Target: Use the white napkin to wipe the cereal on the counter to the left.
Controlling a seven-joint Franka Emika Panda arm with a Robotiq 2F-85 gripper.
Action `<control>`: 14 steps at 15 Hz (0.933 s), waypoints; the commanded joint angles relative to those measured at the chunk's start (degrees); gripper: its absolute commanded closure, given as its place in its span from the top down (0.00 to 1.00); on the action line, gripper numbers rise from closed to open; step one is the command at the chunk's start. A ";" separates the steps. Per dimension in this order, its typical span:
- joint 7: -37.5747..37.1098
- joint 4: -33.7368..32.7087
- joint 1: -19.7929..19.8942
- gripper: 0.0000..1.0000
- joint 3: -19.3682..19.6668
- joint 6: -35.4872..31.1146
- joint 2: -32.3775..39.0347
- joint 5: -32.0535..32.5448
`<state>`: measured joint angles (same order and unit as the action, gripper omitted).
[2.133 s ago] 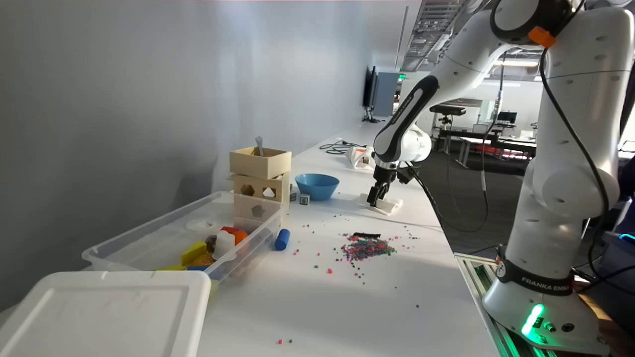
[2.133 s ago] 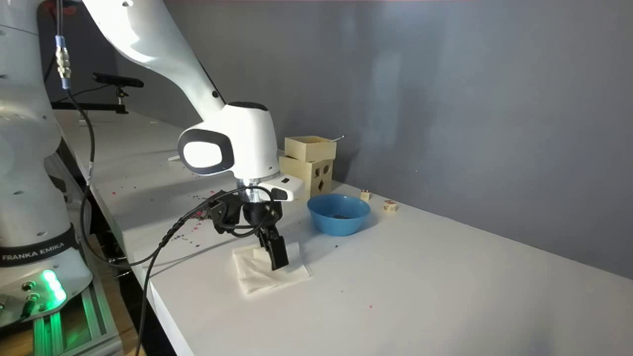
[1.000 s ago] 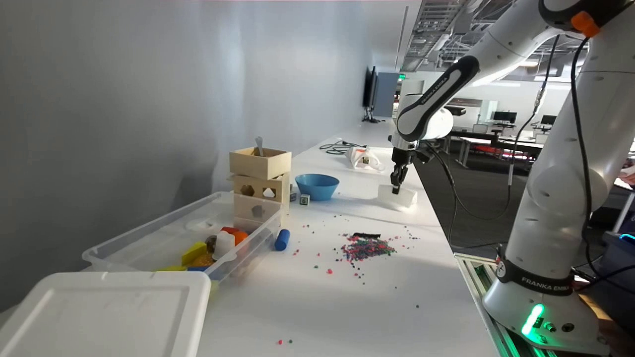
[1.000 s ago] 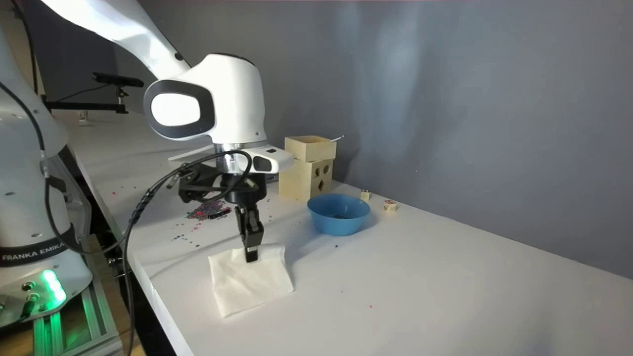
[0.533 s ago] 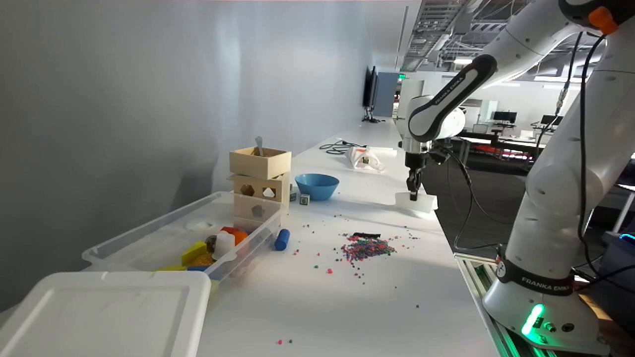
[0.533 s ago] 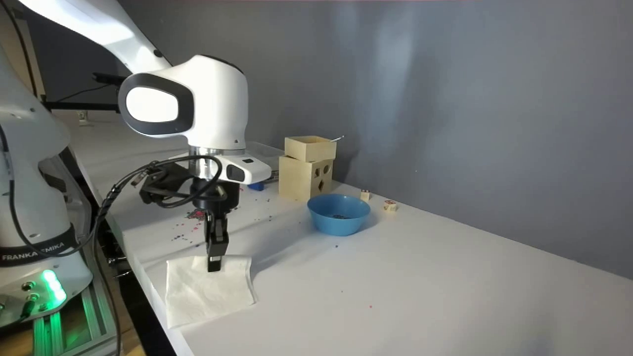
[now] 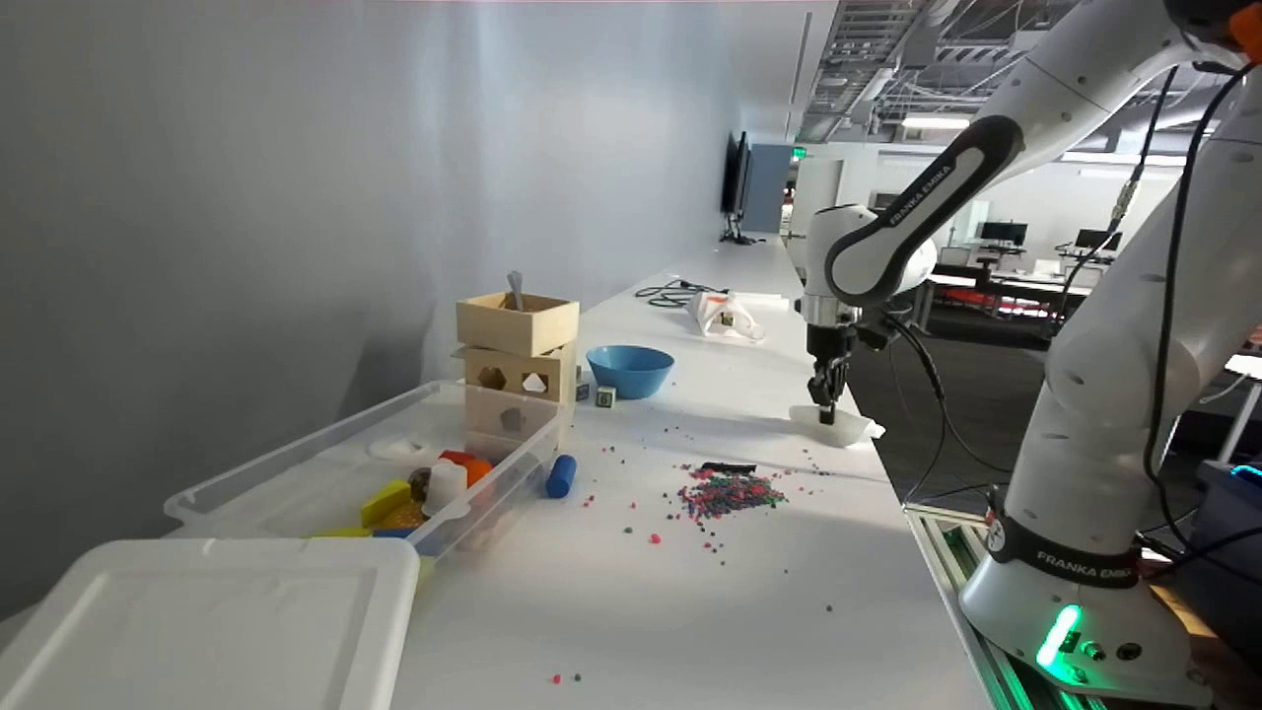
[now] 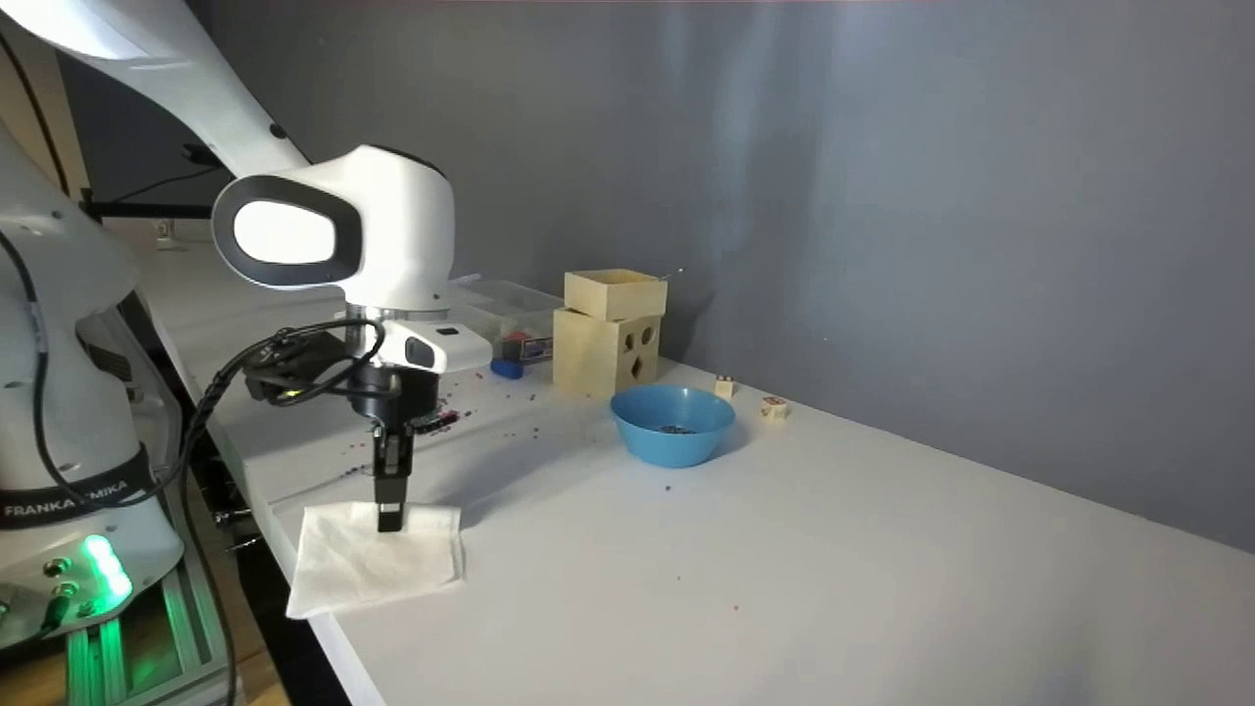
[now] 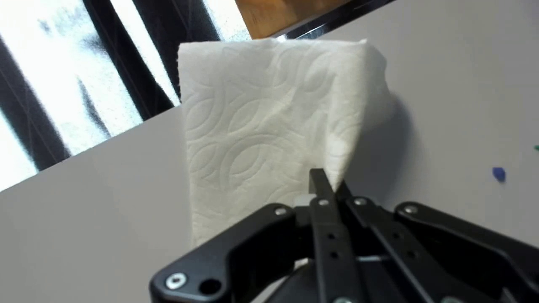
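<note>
In the wrist view my gripper (image 9: 330, 183) is shut on the white napkin (image 9: 252, 122), pinching a fold of it between the fingertips. Both exterior views show the napkin (image 8: 368, 564) spread below the gripper (image 8: 389, 520), close to the counter's robot-side edge, one corner reaching past that edge. Whether it rests on the counter (image 8: 833, 588) or hangs just above, I cannot tell. The cereal (image 7: 732, 495), a loose pile of pink and dark bits, lies nearer that view's camera than the napkin (image 7: 848, 430), with strays around it.
A blue bowl (image 7: 631, 373) stands beside stacked wooden boxes (image 7: 518, 340) and letter blocks (image 8: 774, 408). A clear bin of toys (image 7: 365, 444), a white lid (image 7: 207, 621) and a blue cylinder (image 7: 560, 476) lie along the wall side. A black piece (image 7: 730, 467) touches the cereal pile.
The gripper has carried the napkin toward the counter's robot-side edge. Over the last half second it has come slightly lower and nearer the cereal. The pile looks unchanged.
</note>
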<state>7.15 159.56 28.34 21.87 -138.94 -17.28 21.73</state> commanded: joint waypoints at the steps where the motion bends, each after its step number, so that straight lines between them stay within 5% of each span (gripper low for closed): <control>1: -1.81 -0.18 -0.02 0.00 -1.26 3.53 -4.04 -0.86; 9: -1.26 -1.61 -0.20 0.00 -0.93 3.46 -2.15 -0.54; 14: 0.34 -1.54 -3.11 0.00 -3.24 9.86 -0.81 0.01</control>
<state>6.08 158.08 26.78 20.11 -133.39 -18.82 21.19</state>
